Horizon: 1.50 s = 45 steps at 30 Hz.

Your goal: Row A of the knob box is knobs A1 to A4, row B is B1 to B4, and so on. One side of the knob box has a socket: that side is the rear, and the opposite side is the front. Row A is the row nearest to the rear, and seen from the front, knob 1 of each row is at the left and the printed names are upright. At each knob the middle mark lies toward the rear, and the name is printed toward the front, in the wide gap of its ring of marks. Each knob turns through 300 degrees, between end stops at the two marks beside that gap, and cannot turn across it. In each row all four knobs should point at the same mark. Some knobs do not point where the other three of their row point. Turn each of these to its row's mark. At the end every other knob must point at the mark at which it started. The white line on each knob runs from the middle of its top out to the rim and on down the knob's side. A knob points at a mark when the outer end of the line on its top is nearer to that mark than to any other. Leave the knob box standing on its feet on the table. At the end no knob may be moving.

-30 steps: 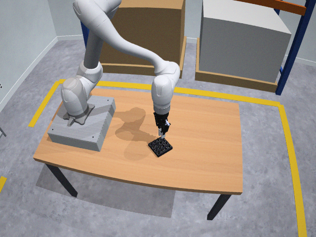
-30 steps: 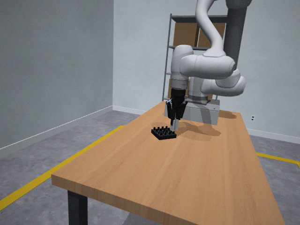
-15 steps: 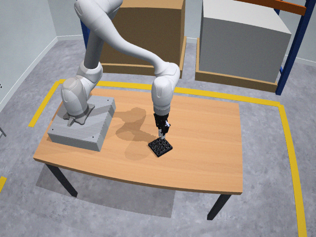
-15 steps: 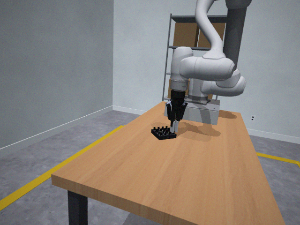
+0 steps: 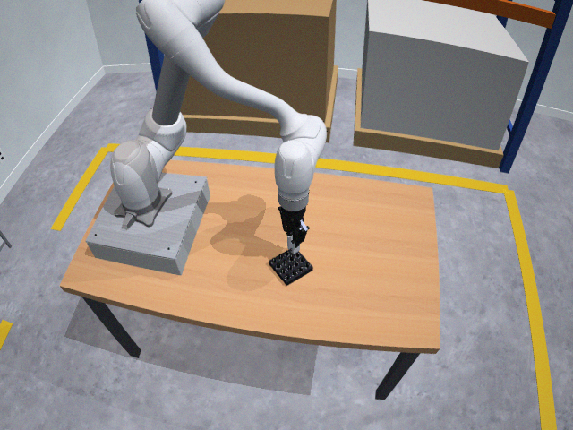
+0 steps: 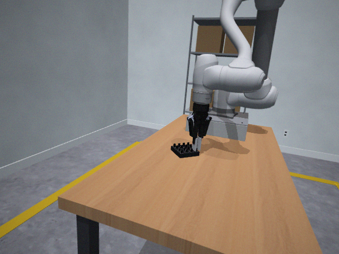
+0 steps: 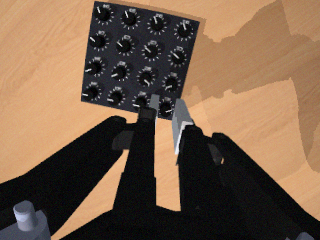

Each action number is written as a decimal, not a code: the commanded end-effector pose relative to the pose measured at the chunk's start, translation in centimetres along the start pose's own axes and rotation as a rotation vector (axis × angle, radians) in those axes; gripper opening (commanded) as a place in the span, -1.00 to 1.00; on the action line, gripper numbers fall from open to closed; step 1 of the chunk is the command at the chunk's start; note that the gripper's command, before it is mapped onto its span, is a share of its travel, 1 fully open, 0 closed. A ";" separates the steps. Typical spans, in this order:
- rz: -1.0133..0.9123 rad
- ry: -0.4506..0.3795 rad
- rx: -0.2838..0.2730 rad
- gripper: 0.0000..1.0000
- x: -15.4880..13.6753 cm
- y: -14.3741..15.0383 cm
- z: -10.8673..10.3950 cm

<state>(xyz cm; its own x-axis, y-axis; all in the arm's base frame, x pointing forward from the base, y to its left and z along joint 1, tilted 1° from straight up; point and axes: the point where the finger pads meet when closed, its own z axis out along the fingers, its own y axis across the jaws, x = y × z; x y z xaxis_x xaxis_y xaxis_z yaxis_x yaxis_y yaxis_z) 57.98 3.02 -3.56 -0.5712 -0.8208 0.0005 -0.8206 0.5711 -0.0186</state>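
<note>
From the top, shows a small black knob box [image 5: 290,268] [image 6: 185,152] [image 7: 133,61] lying flat on a wooden table [image 5: 370,278] [image 6: 175,191] [image 7: 45,50], well apart from the grey block [image 5: 139,240] [image 6: 219,129] under the robot arm [image 5: 250,94] [image 6: 232,78]. Shows the gripper [image 5: 294,251] [image 6: 196,149] [image 7: 165,109] pointing down at the box's edge on the far side in this view. From the exterior, shows the box low on the table, with stubby knobs standing up from its top, and the pale fingertips [image 6: 199,144] down at its right-hand edge. From the wrist, shows four rows of four knobs and jaws only slightly open, with a narrow gap left between them and nothing seen clamped; reaches over the nearest row, with the corner knob [image 7: 166,108] at lower right visible through the gap. Cannot tell whether either tip touches that knob. In the two rows farthest from the gripper, shows white lines all slanting to the upper left; in the next row nearer, three running leftward or down-left and one, on the third knob from the left [image 7: 146,79], down-right. Partly hides the nearest row behind the fingers.

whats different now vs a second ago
The claw has moved down a little, its fingertips now at the edge of the knob box. Whether it has gripped a knob can't be told. The knob box and the arm's base block stayed put.
</note>
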 end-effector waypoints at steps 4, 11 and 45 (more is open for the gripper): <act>0.000 0.000 0.000 -0.77 0.0 0.0 0.0; 0.000 0.000 0.000 -0.77 0.0 0.0 0.0; 0.000 0.000 0.000 -0.90 0.0 0.0 0.0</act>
<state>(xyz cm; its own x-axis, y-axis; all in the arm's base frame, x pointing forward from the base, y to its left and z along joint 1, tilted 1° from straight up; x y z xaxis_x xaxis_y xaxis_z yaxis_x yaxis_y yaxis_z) 57.98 3.02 -3.56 -0.5712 -0.8208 0.0004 -0.8206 0.5711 -0.0186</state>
